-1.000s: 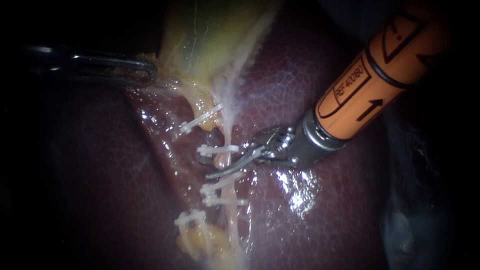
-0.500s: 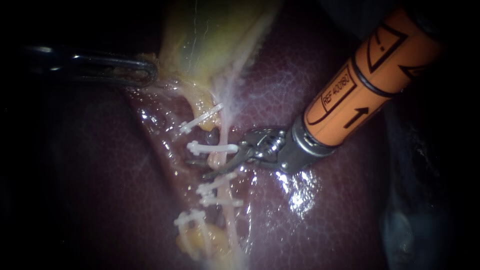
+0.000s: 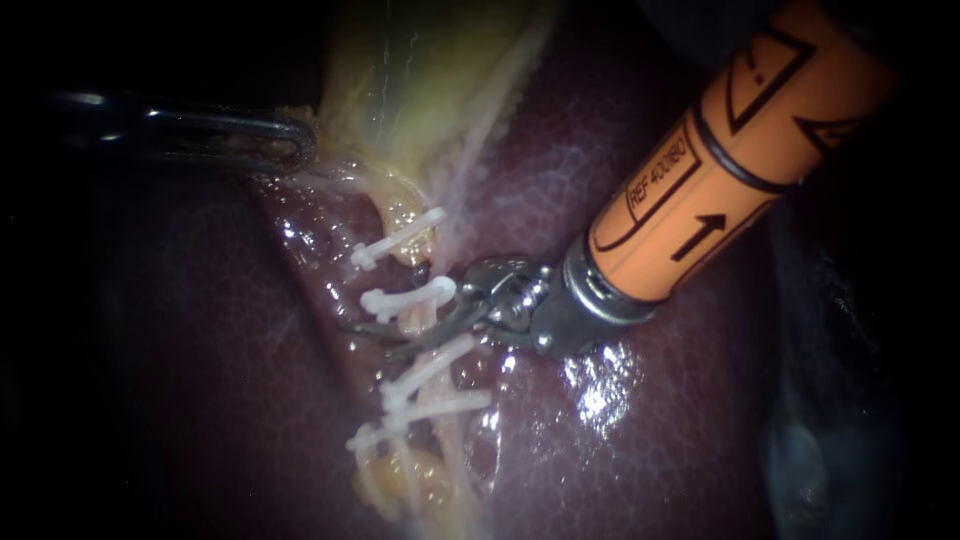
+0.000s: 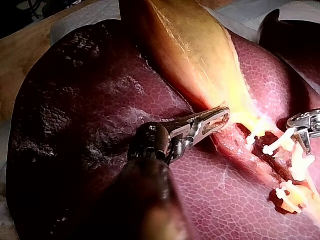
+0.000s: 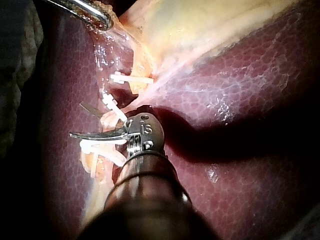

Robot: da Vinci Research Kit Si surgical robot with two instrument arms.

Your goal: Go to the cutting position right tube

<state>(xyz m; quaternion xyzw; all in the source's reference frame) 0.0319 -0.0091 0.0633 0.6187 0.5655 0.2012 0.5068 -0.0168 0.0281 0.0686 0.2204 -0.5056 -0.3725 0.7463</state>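
Count: two instruments, two tubes, at least four white clips (image 3: 395,240), one liver (image 3: 650,430), one gallbladder (image 3: 420,80).

Left instrument (image 3: 290,140), upper left of the frame: its hand is closed on the lower edge of the gallbladder, with tissue pinched between both jaws.

Right instrument (image 3: 370,340), entering from the upper right: its hand ends in two thin blades, which stand parted with a clear gap and grip nothing.

The right tube (image 3: 448,240) runs down the centre of the frame and passes between the parted blades. One clip lies just above them and two just below.

The left tube, beside it, carries a clip at each end.
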